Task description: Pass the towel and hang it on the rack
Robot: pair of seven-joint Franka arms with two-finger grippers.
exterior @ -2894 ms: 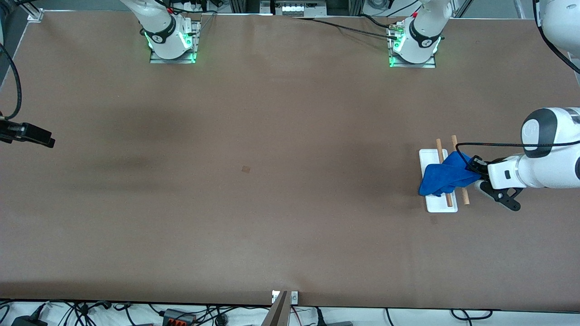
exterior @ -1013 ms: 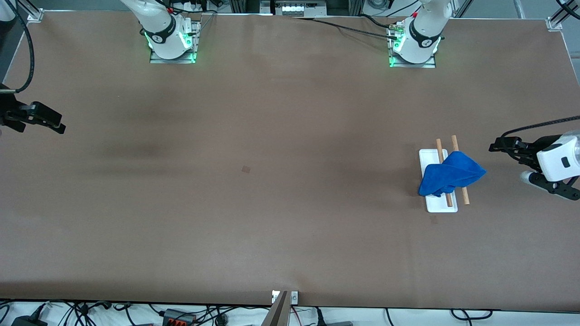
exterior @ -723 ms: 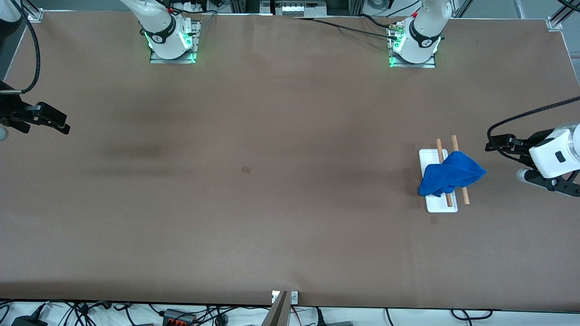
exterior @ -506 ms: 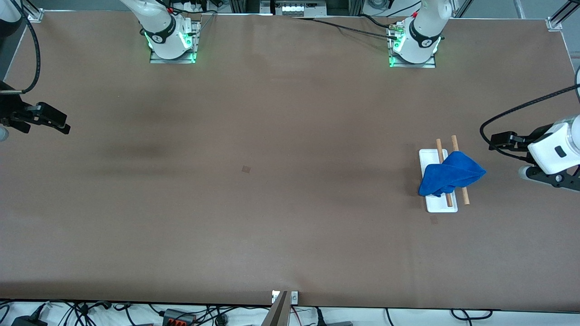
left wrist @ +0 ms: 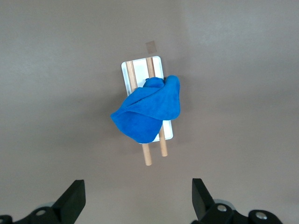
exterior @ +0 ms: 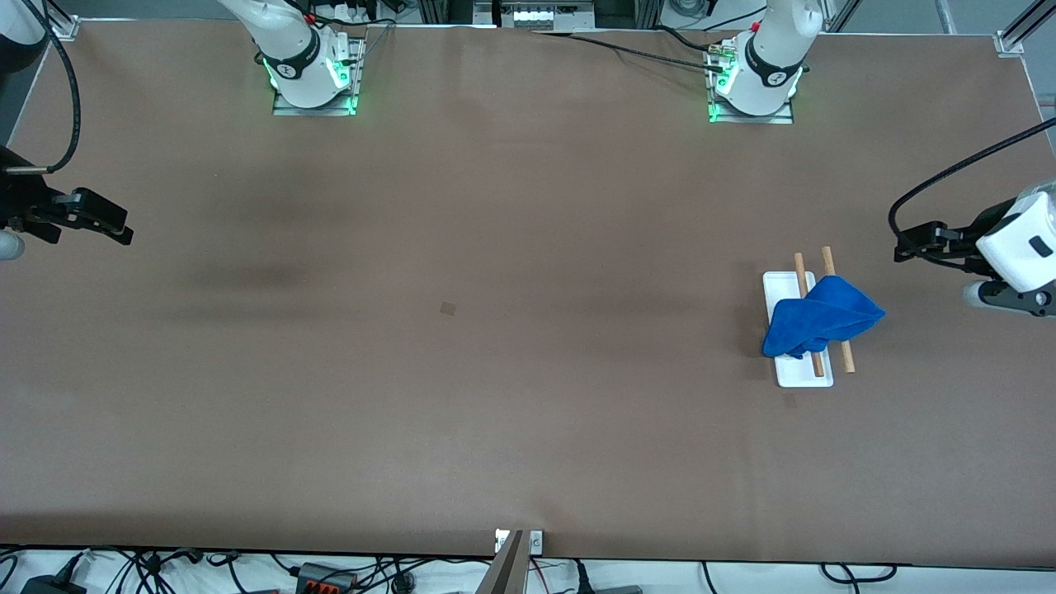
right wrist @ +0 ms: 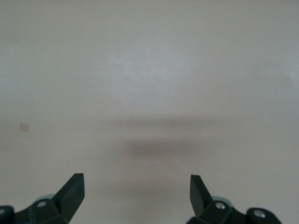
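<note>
The blue towel (exterior: 825, 323) hangs bunched over the two wooden rods (exterior: 799, 266) of the rack (exterior: 804, 377), toward the left arm's end of the table. My left gripper (exterior: 907, 246) hovers open and empty above the table, off to the side of the rack at that end. From the left wrist view the towel (left wrist: 149, 109) covers the middle of the rack (left wrist: 140, 67), and my left gripper (left wrist: 138, 193) holds nothing. My right gripper (exterior: 115, 229) waits open over the right arm's end of the table. The right wrist view has only bare table under my right gripper (right wrist: 135, 186).
A small brown tape square (exterior: 448, 308) lies mid-table, and another tape square (exterior: 790, 400) sits just nearer the camera than the rack. The arm bases (exterior: 313, 78) (exterior: 755, 82) stand along the table's back edge. Cables run below the front edge.
My left gripper has let go of the towel and drawn away from the rack toward the table's end. The towel stays draped on the rods. The right gripper has barely shifted.
</note>
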